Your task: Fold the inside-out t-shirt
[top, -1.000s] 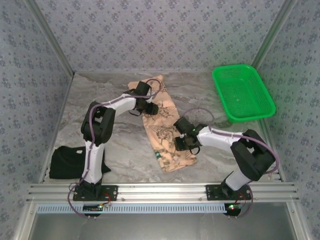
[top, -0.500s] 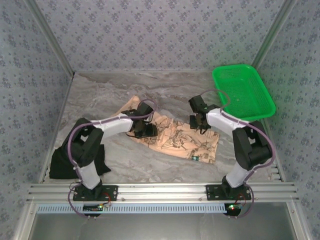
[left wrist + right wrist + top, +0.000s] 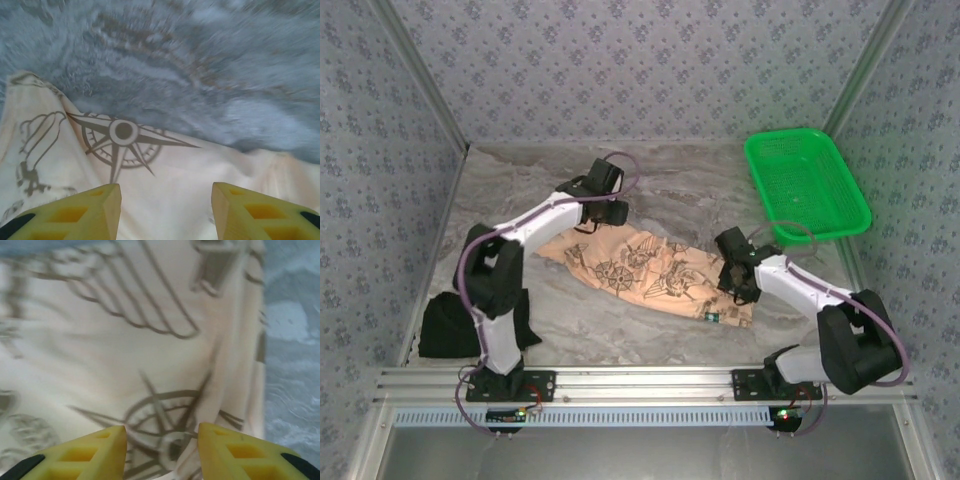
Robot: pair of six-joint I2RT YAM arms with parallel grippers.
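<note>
A black folded garment (image 3: 450,325) sits at the worktop's (image 3: 520,175) near left edge in the overhead view. From there the left gripper (image 3: 610,212) hangs over the far left end of the inside-out t-shirt (image 3: 650,270). Its wrist camera adds what the overhead cannot: yellow fingers (image 3: 100,205) parted and holding nothing, with a compass rose printed on pale fabric just ahead of them and bare marbled worktop beyond the cloth's edge.

The peach-tan shirt lies loosely flattened and rumpled, slanting from left rear to right front across the middle, with a small dark label (image 3: 712,318) at its near right hem.

The right gripper (image 3: 738,285) hovers over the shirt's right end. Its wrist view shows fingers (image 3: 227,450) likewise spread and empty above ship-and-compass drawings and a folded right border.

A green basket (image 3: 807,185) stands apart at the right rear. Bare worktop stretches behind and before the shirt.
</note>
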